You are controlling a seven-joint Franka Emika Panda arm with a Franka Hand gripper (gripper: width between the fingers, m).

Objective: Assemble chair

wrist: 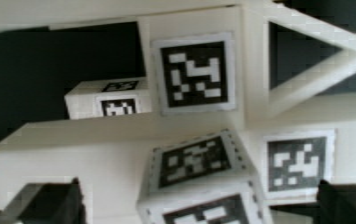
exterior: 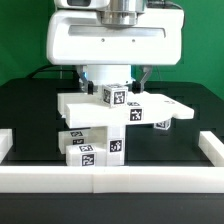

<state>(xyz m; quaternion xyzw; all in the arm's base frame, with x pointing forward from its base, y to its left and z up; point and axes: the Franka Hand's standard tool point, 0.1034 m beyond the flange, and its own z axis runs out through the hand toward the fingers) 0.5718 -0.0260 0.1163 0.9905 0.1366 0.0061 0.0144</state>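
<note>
On the black tabletop (exterior: 30, 110), behind the low white border rail (exterior: 110, 180), the white plastic tagged chair pieces (exterior: 110, 120) are standing joined beneath my claw (exterior: 113, 82). Its fingertips are open on either side of a small one, so I am not gripping.

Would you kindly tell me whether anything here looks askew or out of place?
Mildly: a small white plastic chair piece sits slightly turned on top of the flat white slab, tags tilted differently in the wrist view. No damage shows.
</note>
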